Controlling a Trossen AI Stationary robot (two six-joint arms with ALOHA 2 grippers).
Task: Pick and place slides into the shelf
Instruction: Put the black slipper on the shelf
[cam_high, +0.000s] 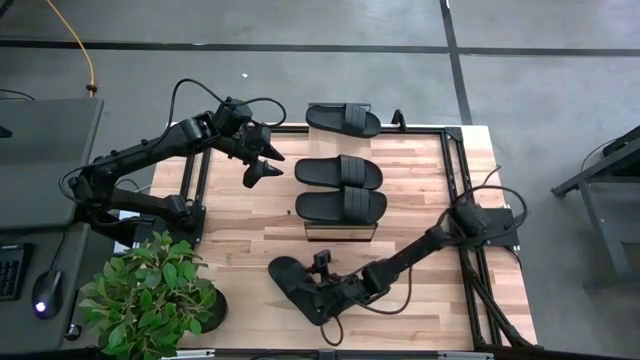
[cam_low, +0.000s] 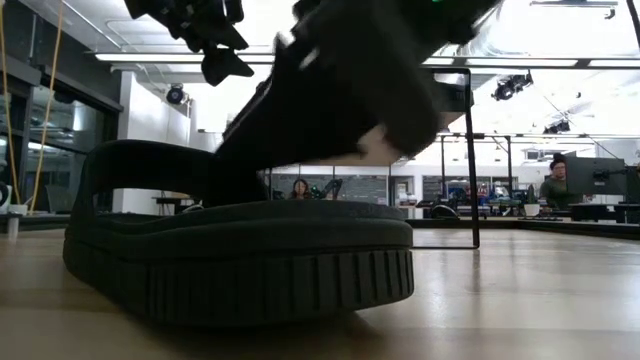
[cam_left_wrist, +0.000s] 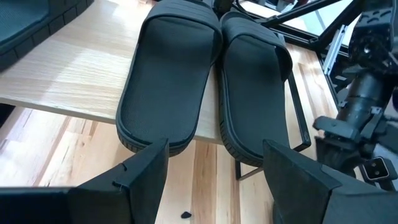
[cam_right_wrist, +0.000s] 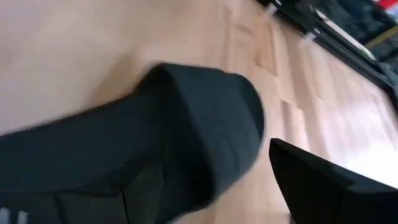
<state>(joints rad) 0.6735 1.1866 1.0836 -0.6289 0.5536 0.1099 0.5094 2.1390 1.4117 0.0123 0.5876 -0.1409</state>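
Three black slides lie on their soles on the shelf, a light plank on a thin dark frame: one at its far end and two side by side, close up in the left wrist view. My left gripper hovers open just left of that pair. The fourth slide rests flat on the table near its near edge. My right gripper is open and low over this slide, slanting down from the right. My right gripper comes at the fourth slide from above and the right. One finger reaches down to the footbed beside the band strap, and the other finger stands apart from the slide. I cannot tell whether the first finger touches it.
A potted plant stands at the table's near left corner. Dark metal frame rails run along the table's right side. Bare wood lies between the shelf and the fourth slide. People sit at desks in the room beyond.
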